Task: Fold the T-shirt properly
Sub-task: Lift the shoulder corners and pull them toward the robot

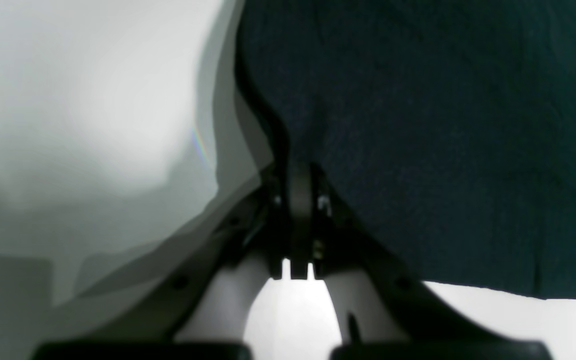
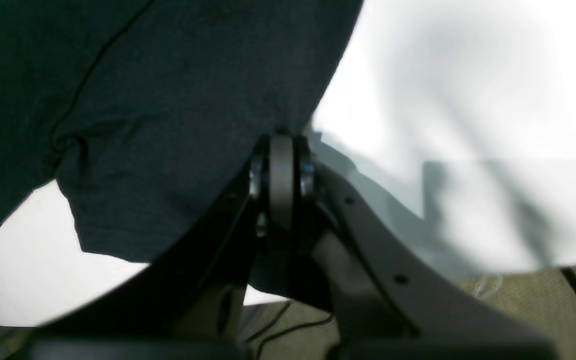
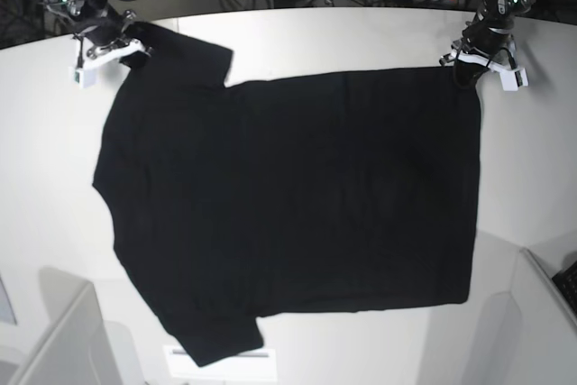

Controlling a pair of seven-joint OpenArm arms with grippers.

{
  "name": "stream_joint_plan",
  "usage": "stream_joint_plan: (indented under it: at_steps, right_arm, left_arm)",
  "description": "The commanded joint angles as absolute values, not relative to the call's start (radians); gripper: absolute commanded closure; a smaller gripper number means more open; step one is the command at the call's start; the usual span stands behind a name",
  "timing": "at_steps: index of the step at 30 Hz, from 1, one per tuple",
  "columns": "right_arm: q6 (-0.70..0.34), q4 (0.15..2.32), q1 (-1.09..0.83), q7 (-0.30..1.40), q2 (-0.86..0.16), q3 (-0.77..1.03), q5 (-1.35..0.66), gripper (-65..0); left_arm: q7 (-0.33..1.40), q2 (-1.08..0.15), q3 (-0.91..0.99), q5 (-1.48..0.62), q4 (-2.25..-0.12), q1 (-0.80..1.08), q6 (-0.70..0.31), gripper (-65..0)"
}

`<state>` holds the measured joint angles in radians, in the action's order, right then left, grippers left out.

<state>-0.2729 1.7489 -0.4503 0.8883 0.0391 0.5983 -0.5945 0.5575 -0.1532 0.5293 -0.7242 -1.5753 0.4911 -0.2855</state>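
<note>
A white table [image 3: 343, 33] is seen from above, with bare surface left along its far edge, down the left side and down the right side of the cloth. At the near corners, pale raised panels [image 3: 63, 340] stand beside the table, and cables and equipment are crowded behind the far edge.

The T-shirt [image 3: 288, 205] is spread flat over the middle of the table, plain black, with its neck end toward the left of the base view and its hem toward the right. One short sleeve [image 3: 185, 56] is laid toward the far edge and the other [image 3: 212, 335] toward the near edge. Only faint creases are visible in the cloth; no print is seen on the upturned face.

The right gripper [image 3: 122, 47] is placed at the far left corner of the shirt, at the far sleeve, and its jaws are pressed together on the fabric edge, as the right wrist view shows [image 2: 281, 150]. The left gripper [image 3: 469, 59] is held at the far hem corner, its jaws likewise closed narrowly where the cloth edge meets them [image 1: 300, 175]. Both arms are reached in from behind the far edge, well apart from each other.
</note>
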Motion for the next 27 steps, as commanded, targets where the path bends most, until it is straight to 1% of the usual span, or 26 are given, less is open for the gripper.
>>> stream_joint_plan:
  at_steps: [1, 5, 9, 12, 14, 18, 23, 27]
  right_arm:
    - [-0.271, 1.779, -0.470, 0.891, 0.035, 0.605, -0.591, 0.0]
    - [-0.272, 1.842, -0.512, 0.891, 0.039, 0.605, -0.591, 0.0]
    - [-0.272, 1.893, -0.562, 0.891, 0.041, 0.605, -0.593, 0.0]
    - [-0.272, 1.908, -0.595, 0.891, 0.041, 0.605, -0.595, 0.0]
    - [-0.283, 1.916, -0.616, 0.891, 0.041, 0.605, -0.621, 0.0]
    - [-0.346, 1.929, -0.634, 0.897, 0.031, 0.605, -0.713, 0.0]
    - [-0.346, 2.000, -0.616, 0.897, 0.031, 0.599, -0.723, 0.0]
    - [-0.346, 2.000, -0.581, 0.898, 0.031, 0.604, -0.720, 0.0]
  left_arm:
    - [0.581, -0.160, 0.532, -0.710, -1.586, 0.519, -0.274, 0.0]
    - [0.578, -0.160, 0.532, -0.682, -1.643, 0.564, -0.274, 0.0]
    - [0.575, -0.156, 0.532, -0.544, -1.709, 0.605, -0.274, 0.0]
    - [0.575, -0.154, 0.532, -0.486, -1.751, 0.636, -0.275, 0.0]
    - [0.575, -0.157, 0.532, -0.479, -1.781, 0.665, -0.275, 0.0]
    - [0.578, -0.159, 0.532, -0.475, -1.856, 0.708, -0.277, 0.0]
    - [0.582, -0.153, 0.530, -0.481, -1.931, 0.713, -0.277, 0.0]
    - [0.634, -0.151, 0.532, -0.483, -1.943, 0.704, -0.277, 0.0]
